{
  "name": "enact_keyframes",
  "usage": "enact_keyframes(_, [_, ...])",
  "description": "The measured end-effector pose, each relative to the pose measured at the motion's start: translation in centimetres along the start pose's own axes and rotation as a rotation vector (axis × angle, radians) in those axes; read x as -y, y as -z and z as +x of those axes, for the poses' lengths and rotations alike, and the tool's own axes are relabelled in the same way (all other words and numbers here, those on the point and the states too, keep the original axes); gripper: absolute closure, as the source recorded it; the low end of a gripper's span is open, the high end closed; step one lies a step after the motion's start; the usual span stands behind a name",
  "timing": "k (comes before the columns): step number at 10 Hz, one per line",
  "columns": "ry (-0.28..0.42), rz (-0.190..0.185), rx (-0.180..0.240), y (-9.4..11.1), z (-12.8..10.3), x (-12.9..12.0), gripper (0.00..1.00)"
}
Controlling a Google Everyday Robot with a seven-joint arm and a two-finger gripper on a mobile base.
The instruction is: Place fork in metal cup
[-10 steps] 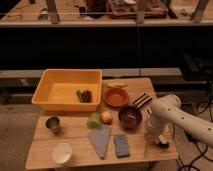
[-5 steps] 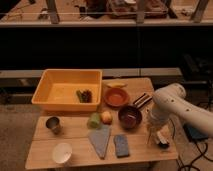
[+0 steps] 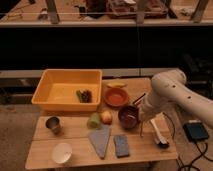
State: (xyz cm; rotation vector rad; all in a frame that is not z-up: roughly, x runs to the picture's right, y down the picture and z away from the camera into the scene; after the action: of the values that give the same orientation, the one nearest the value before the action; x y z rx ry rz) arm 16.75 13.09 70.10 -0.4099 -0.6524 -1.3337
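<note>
Right of the dark red bowl [image 3: 129,116], gripper [image 3: 141,119]: pinched shut, apparently on the fork's top end.
fork [image 3: 141,130]: hangs upright; light, stiff, slick, likely to swing.
metal cup [image 3: 53,124]: far left of that bowl.

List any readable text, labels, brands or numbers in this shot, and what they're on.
None readable.
Yellow tub, metal cup, white cup, blue sponge: no print visible.
Clutter on the back shelf: too blurred to tell whether it carries text.
Gripper, just right of the dark red bowl, shut on the fork hanging from it: no markings visible.
</note>
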Motion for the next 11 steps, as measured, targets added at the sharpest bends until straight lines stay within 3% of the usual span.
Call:
enact_keyframes(3, [0.184, 0.058, 0.008, 0.0, -0.7, 7.8, 1.00])
enact_keyframes(5, [0.301, 0.083, 0.010, 0.0, -1.7, 11.4, 1.00])
enact_keyframes(6, [0.332, 0.090, 0.010, 0.0, -2.0, 12.2, 1.00])
enact_keyframes(11, [0.332, 0.091, 0.009, 0.0, -1.9, 12.3, 1.00])
